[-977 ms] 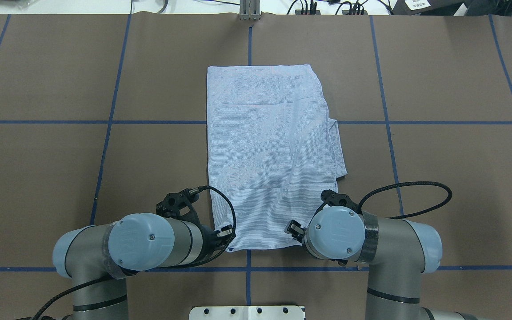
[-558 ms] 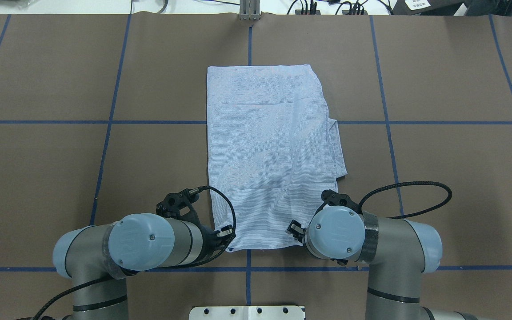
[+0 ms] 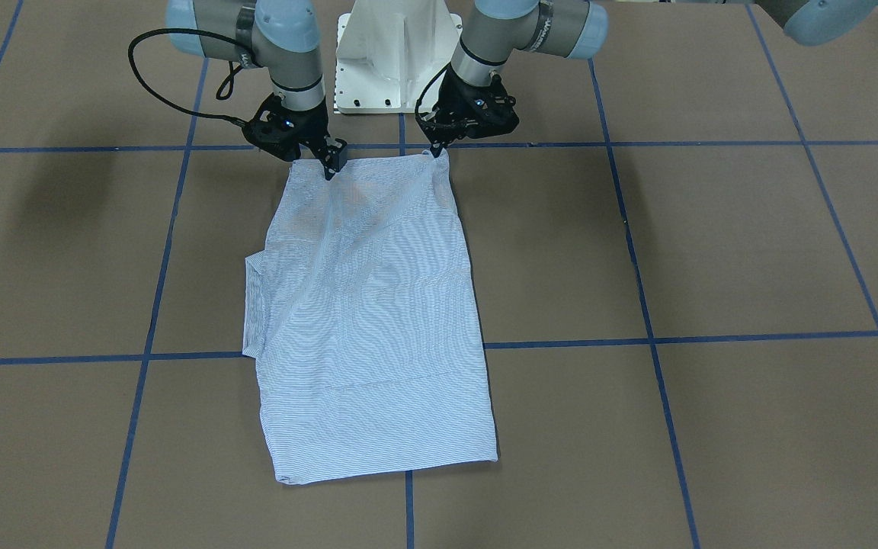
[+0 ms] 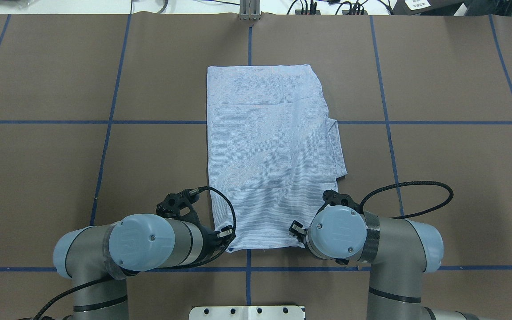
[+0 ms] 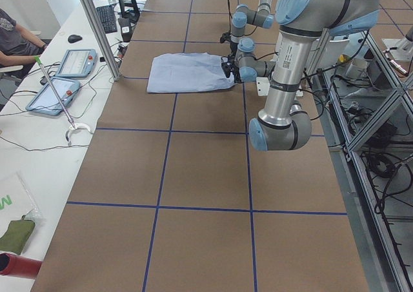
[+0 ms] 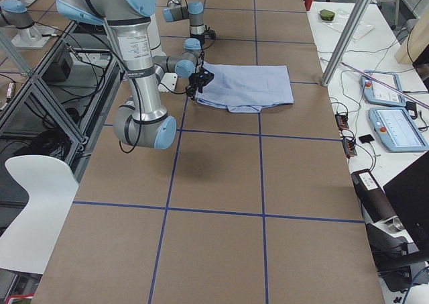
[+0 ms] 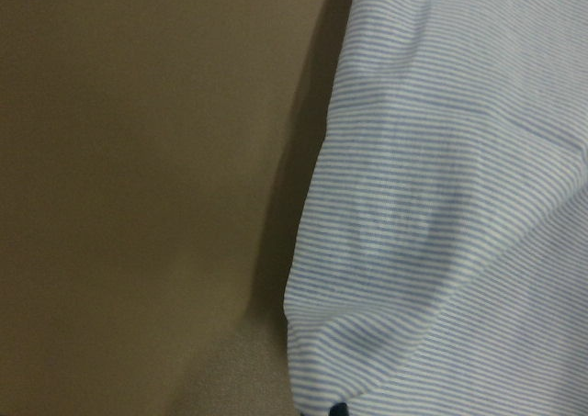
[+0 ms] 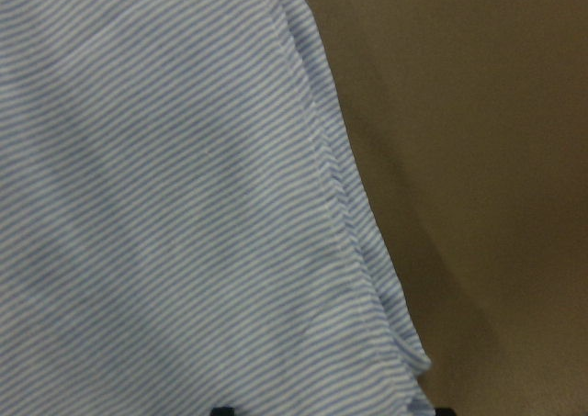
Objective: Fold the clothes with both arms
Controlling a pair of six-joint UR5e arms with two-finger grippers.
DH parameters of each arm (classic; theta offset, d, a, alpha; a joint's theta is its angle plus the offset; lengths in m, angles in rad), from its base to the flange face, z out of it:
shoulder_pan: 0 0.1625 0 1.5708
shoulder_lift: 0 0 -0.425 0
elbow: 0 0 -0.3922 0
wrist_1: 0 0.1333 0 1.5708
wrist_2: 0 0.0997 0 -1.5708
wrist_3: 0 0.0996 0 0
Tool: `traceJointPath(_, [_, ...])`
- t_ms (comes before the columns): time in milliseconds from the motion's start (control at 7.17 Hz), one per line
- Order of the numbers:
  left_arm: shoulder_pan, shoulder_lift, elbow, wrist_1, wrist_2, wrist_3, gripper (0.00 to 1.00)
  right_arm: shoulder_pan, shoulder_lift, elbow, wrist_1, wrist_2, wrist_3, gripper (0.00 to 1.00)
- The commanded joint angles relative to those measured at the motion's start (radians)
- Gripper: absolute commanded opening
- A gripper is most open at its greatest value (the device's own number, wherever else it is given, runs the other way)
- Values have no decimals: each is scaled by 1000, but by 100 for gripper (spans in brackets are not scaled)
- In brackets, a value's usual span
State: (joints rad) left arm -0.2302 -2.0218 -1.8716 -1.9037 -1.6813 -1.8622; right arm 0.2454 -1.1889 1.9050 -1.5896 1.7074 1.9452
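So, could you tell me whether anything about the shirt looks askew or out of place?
Yes: the shirt is a tidy rectangle except along the robot's right side, where a flap of cloth sticks out past the folded edge, breaking the straight outline.

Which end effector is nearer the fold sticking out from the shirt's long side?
Right. The right end effector holds the shirt corner on the same edge as the protruding fold; the left end effector holds the opposite corner.

Shows a light blue shirt (image 4: pixel 269 146) with fine white stripes on a brown table (image 4: pixel 438 178) ruled with dark blue lines (image 4: pixel 416 122). Shows a grey left arm (image 4: pixel 185 242) and right arm (image 4: pixel 394 240), pale blue joint caps (image 4: pixel 147 242), and a black left gripper (image 3: pixel 436 150), right gripper (image 3: pixel 331 166) and cables (image 4: pixel 416 183).
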Motion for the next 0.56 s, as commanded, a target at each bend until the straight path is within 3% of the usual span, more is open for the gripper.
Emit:
traceJointPath(0, [0, 0, 0, 0, 2, 0, 0, -3, 0, 0, -12, 0, 1, 87])
traceJointPath(419, [2, 0, 2, 0, 6, -3, 0, -12, 0, -1, -20, 0, 1, 85])
